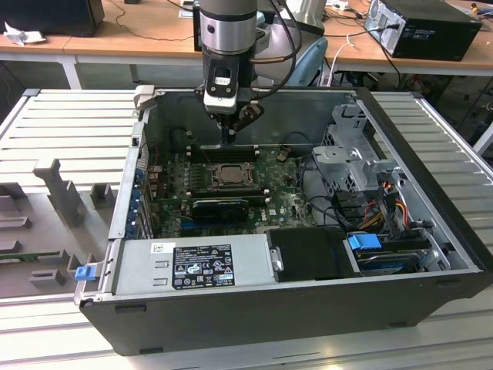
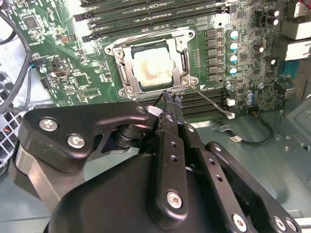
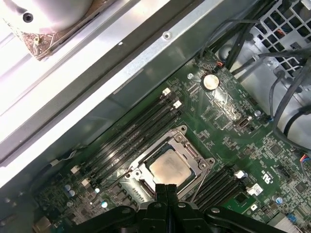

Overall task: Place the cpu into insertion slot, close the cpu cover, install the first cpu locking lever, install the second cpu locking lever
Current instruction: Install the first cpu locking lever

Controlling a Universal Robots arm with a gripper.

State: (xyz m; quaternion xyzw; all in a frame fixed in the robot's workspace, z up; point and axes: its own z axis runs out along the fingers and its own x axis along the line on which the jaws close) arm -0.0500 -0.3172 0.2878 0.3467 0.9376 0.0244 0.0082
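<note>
The gripper (image 2: pixel 167 97), nearest in both wrist views, has its black fingers (image 3: pixel 160 194) drawn tight together. Its tip hangs just beside one corner of the insertion slot (image 2: pixel 141 47) on the green motherboard (image 2: pixel 58 63). The cpu (image 2: pixel 151 68) lies flat in that slot, and the cpu cover (image 2: pixel 179 58) is down around it. A thin metal locking lever (image 2: pixel 211 101) angles away from the same corner, across the black memory slots (image 2: pixel 204 99). In the exterior view the arm reaches straight down into the open computer case (image 1: pixel 254 308).

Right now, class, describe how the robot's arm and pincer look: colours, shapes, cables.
The arm is a silver-grey cylinder with dark bands; black cables loop beside it. The pincer is black, built of flat linkage plates fastened with silver screws, narrowing toward its tip.
</note>
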